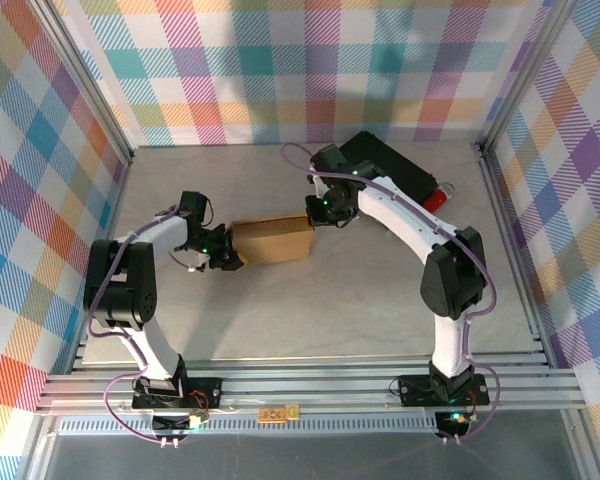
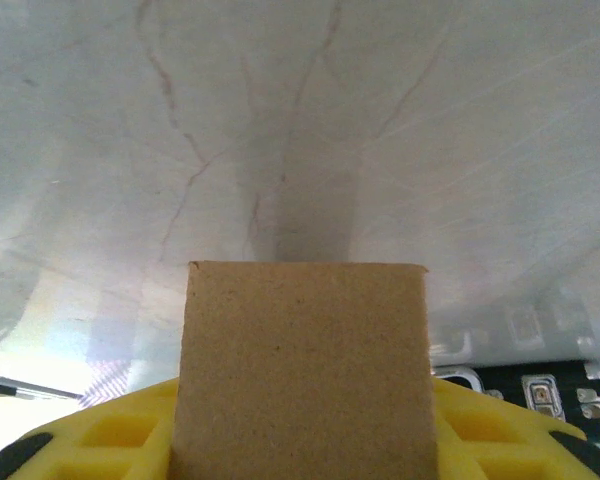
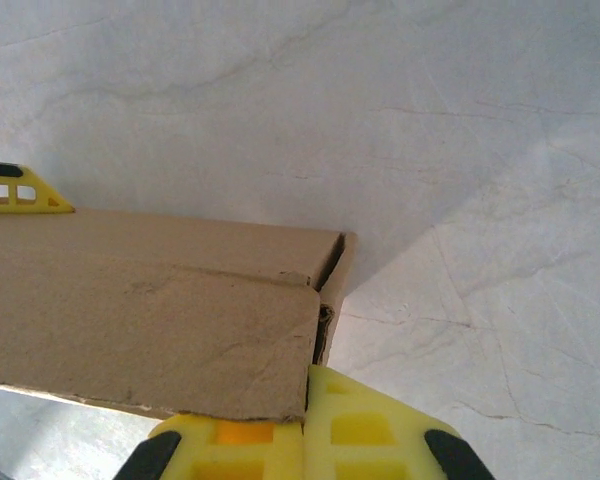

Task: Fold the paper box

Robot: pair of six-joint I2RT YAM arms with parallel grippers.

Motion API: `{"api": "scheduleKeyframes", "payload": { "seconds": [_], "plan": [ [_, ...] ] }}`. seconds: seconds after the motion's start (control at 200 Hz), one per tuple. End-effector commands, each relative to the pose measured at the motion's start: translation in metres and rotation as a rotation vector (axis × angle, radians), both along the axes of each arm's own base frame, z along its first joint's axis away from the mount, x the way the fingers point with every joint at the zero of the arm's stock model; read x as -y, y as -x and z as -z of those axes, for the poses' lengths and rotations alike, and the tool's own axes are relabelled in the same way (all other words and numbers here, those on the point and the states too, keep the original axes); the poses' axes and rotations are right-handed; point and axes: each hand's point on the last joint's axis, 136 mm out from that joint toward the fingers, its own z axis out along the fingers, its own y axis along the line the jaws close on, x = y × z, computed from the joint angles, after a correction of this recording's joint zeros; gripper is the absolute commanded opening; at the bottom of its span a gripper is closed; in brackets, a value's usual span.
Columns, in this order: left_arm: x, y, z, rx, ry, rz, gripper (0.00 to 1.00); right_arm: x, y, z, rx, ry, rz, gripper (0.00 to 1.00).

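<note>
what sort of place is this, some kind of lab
Probably a robotics test cell: a silver aluminium frame and colourful plaid walls enclose a marble-patterned table, with a white-and-black left robot arm and right robot arm bolted at its near edge, both at a brown cardboard box.

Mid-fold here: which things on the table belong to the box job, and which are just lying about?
In the job: paper box; left hand at one end of it; right hand at the other end.
Lying about: black case at the back of the table; red item beside the case.
</note>
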Motion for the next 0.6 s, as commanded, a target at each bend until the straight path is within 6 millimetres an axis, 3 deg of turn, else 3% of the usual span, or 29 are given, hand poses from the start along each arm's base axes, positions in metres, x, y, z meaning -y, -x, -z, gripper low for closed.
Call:
{"api": "scheduleKeyframes", "payload": {
  "seconds": [0.0,0.19,0.38,0.59],
  "plan": [
    [-0.007,-0.017,0.003,0.096,0.002,-0.058,0.58,0.0,0.013,0.023,-0.056,0.065,-0.023,0.0],
    [-0.017,-0.011,-0.015,0.144,-0.017,0.003,0.85,-0.001,0.007,0.023,-0.047,0.087,-0.016,0.0],
    [-0.03,0.01,-0.024,0.16,-0.056,0.078,0.88,-0.004,0.001,0.023,-0.039,0.103,-0.013,0.0],
    [-0.062,0.028,-0.038,0.188,-0.196,0.188,0.88,-0.008,-0.006,0.022,-0.035,0.111,-0.014,0.0]
  ]
}}
